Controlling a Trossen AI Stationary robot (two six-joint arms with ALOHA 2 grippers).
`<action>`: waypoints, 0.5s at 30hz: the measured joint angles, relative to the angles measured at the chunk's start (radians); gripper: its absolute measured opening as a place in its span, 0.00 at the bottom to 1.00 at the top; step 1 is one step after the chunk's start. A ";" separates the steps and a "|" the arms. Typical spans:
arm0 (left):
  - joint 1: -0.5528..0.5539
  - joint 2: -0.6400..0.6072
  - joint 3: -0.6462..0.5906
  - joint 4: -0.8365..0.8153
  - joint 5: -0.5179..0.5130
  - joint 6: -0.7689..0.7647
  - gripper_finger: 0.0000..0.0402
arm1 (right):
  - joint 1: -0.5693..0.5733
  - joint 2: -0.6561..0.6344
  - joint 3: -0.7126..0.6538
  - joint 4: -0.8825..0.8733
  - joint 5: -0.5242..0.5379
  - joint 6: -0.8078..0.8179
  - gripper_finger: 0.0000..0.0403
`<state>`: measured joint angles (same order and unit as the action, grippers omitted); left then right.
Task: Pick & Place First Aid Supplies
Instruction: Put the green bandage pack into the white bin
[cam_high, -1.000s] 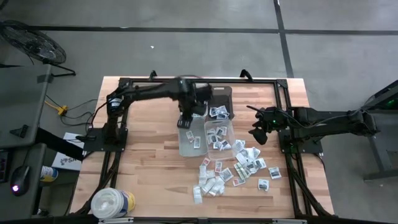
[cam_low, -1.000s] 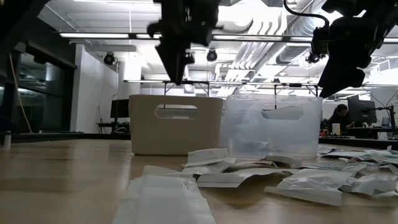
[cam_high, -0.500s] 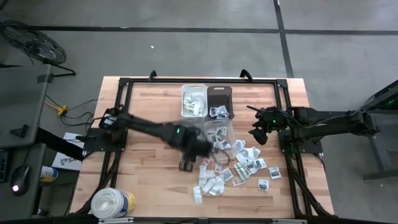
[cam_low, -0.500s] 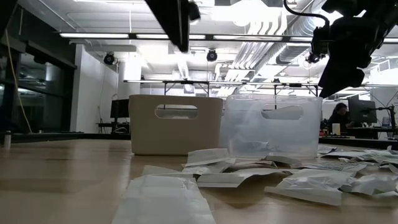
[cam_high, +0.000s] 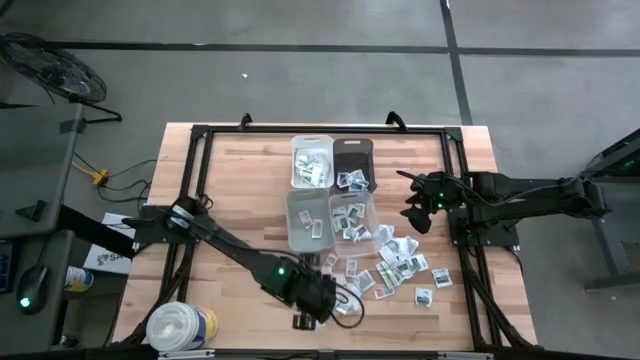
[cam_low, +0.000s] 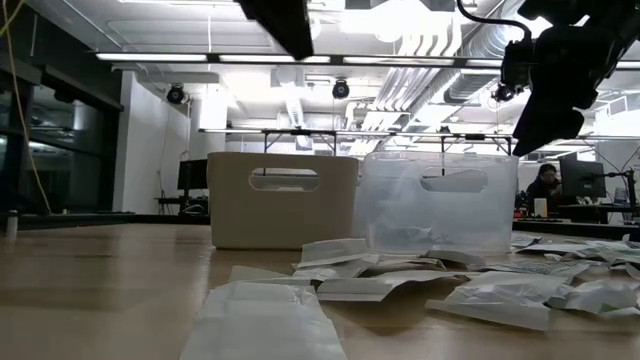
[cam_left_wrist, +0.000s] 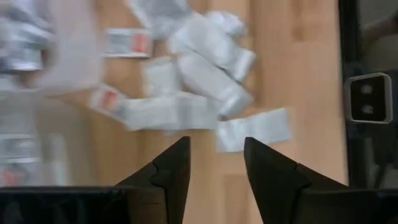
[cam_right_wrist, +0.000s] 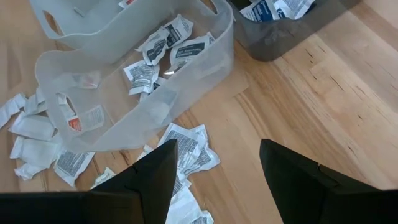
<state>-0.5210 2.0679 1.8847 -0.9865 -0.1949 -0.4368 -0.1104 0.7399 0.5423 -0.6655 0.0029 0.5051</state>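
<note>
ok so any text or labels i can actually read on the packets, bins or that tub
None can be read.
packets: dark print, too small and blurred to make out.
packets in the clear bin: dark print and red marks, unreadable.
white tub: yellow and blue label, text too small.
dark bin and white bin: no lettering visible.

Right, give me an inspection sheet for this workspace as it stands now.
Surface: wooden table, bare at its left.
Job's things: packets loose in a pile at front right; more in four bins.
Clutter: white tub at front left corner.
Hands: left hand open, empty, above the pile's front edge; right hand open, empty, beside the bins.
Cables: yellow-ended wires off the table's left.
Surroundings: fan, grey floor.
</note>
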 joint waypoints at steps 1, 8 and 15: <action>-0.005 0.017 0.000 0.020 0.019 -0.006 0.37 | 0.000 0.000 0.000 0.004 0.000 -0.009 0.55; -0.003 0.120 0.000 0.073 0.112 -0.100 0.37 | 0.000 0.000 0.000 0.001 -0.008 -0.017 0.55; -0.003 0.178 0.000 0.086 0.115 -0.172 0.37 | 0.000 0.000 0.000 -0.010 -0.036 -0.039 0.55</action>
<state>-0.5240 2.2463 1.8847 -0.9002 -0.0795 -0.6092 -0.1108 0.7395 0.5423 -0.6759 -0.0331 0.4659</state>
